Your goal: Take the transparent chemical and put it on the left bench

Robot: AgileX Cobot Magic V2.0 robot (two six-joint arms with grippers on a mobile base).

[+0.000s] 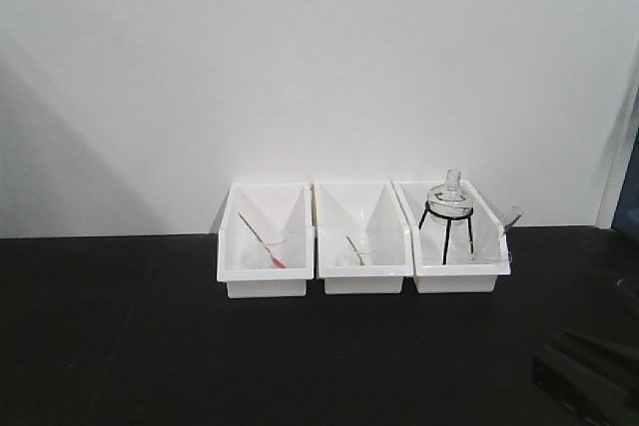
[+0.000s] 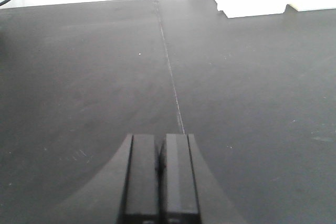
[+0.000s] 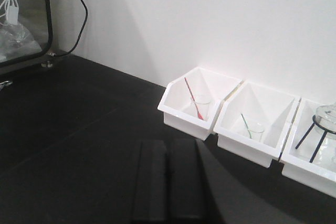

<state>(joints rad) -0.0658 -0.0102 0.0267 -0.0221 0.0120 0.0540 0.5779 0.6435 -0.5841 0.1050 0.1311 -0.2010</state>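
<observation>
left tool (image 2: 160, 182) closed, empty, right tool (image 3: 167, 182) closed, empty

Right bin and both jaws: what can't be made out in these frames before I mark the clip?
- Transparent chemical: front view, a faint streak on the right bin's far corner; outline and contents too small to tell.
- Right wrist view: that bin is cut off by the frame's right edge; the tube is out of shot.
- Left gripper, right gripper: jaws together; fingertips cut off by the bottom edge.
</observation>
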